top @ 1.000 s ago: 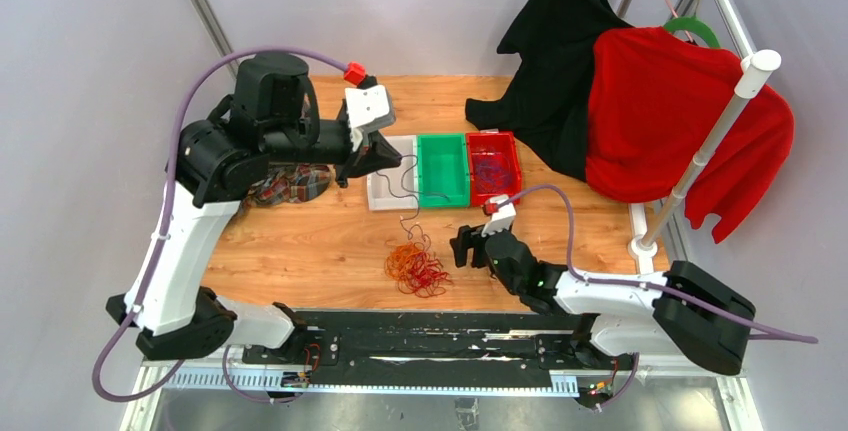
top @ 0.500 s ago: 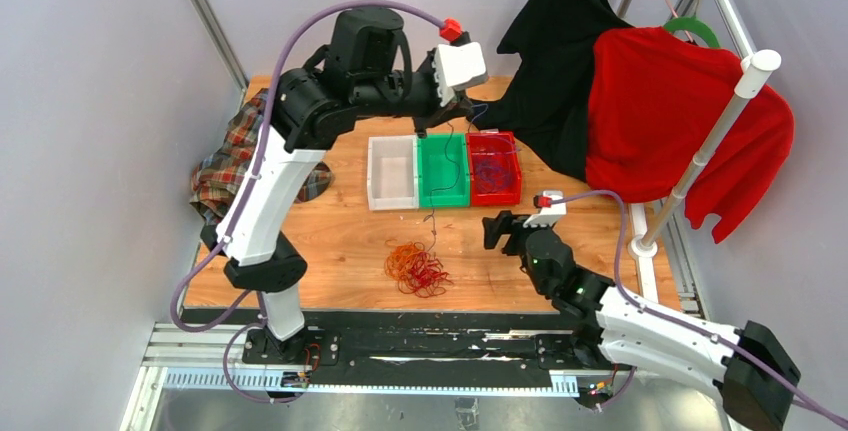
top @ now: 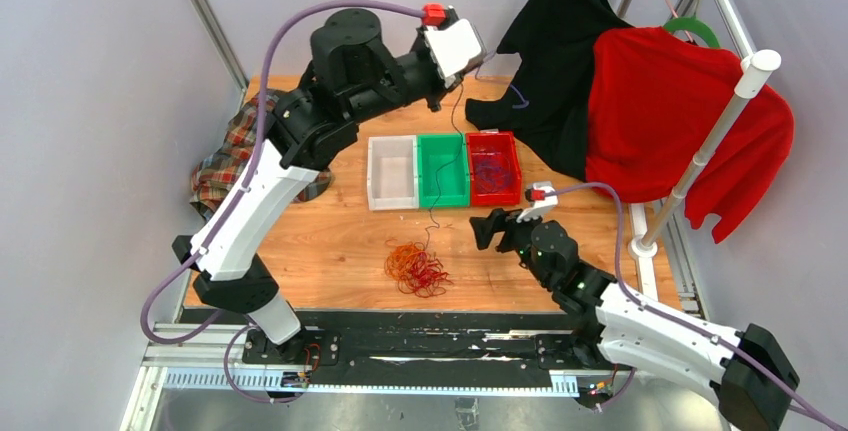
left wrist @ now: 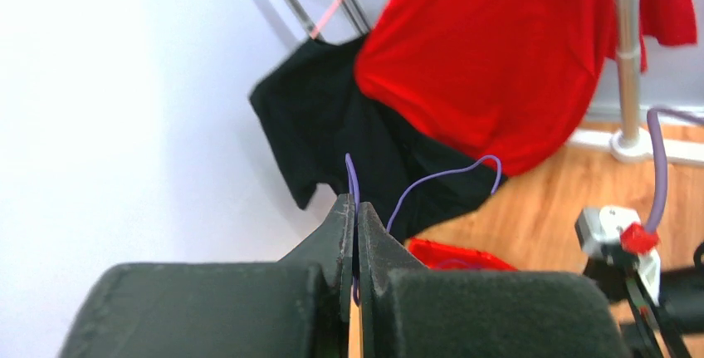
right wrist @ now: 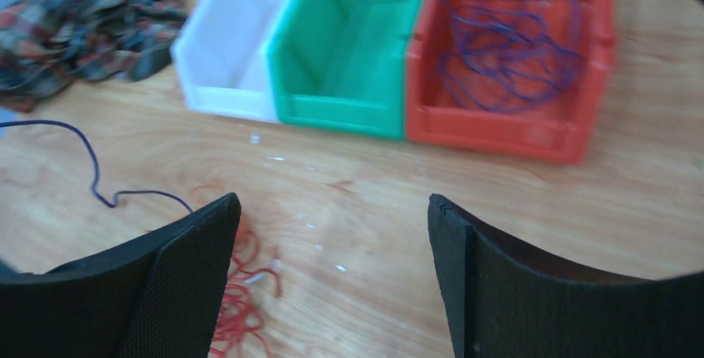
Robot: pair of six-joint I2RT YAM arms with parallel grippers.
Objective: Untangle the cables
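Lifting looks like the step in hand: the left gripper (left wrist: pixel 355 208), high at the far side, is pressed together on one purple strand (left wrist: pixel 448 173), which hangs down toward the red-and-orange tangle (top: pixel 415 267) on the tabletop (top: pixel 330 241) near the middle. To do it well, the pull should go slowly and straight up, so the strand slides free rather than dragging the pile along. The right gripper (right wrist: pixel 332 204), spread wide and holding nothing just right of the tangle, could pin the heap down. The freed strand probably belongs in the red bin (right wrist: pixel 498 138), where other purple strands lie. Whether the strand's lower end is caught in the tangle is too fine to make out, and the left wrist view cuts off everything below the grip.
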